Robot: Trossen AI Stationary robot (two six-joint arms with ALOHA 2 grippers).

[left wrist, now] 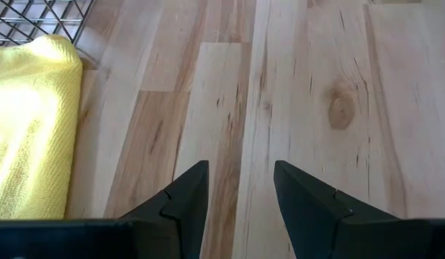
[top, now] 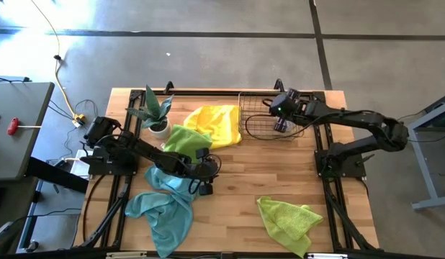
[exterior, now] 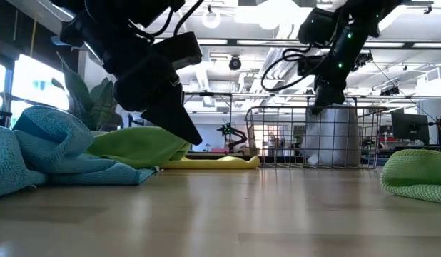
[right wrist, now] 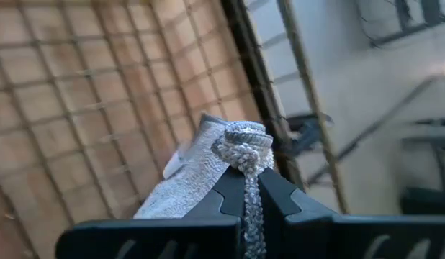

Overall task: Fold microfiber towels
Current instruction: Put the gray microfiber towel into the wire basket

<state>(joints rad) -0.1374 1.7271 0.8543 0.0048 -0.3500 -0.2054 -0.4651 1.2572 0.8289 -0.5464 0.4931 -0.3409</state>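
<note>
My right gripper (top: pixel 281 124) is over the wire basket (top: pixel 260 128) at the table's far side, shut on a grey towel (exterior: pixel 338 135) that hangs down inside the basket. My left gripper (top: pixel 208 176) stands open over bare wood near the table's middle, nothing between its fingers (left wrist: pixel 240 167). A teal towel (top: pixel 165 208) lies crumpled near the left front. Behind my left arm lies a lime green towel (top: pixel 183 138), with a yellow towel (top: pixel 217 122) beside it, against the basket's left wall. A second lime green towel (top: pixel 287 219) lies at the right front. My right gripper pinches a bunched fold of the grey towel's top end (right wrist: pixel 240 140) between its two fingers, slanting down from above. The towel hangs below the fingers inside the basket, and its lower end (exterior: pixel 335 160) reaches down to the basket's floor.
A small potted plant (top: pixel 158 115) stands at the far left, next to the lime green towel. Bare wood (top: pixel 266 173) lies between my left gripper and the right-front towel. The table's frame rails run along both sides.
</note>
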